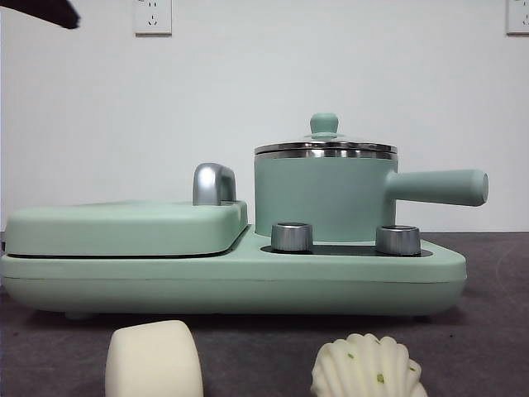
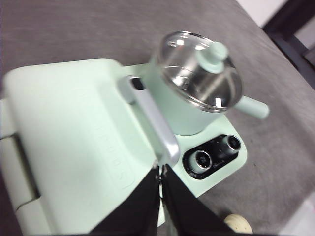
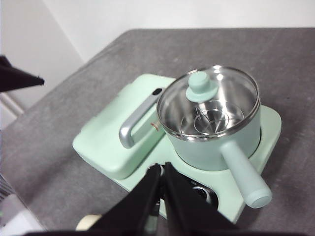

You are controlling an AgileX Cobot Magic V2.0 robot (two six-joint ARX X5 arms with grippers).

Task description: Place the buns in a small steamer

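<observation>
Nothing started: smooth bun and ridged bun sit bottom of frame, steamer lid on. Both grippers clenched, empty, aloft. Next: remove lid.

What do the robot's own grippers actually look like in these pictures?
Both look alike. The left gripper and the right gripper each have two flat, matte black jaws that taper to narrow tips, like a beak. No cables, markings or labels show on them. In the front view only a black tip shows in a top corner.
</observation>
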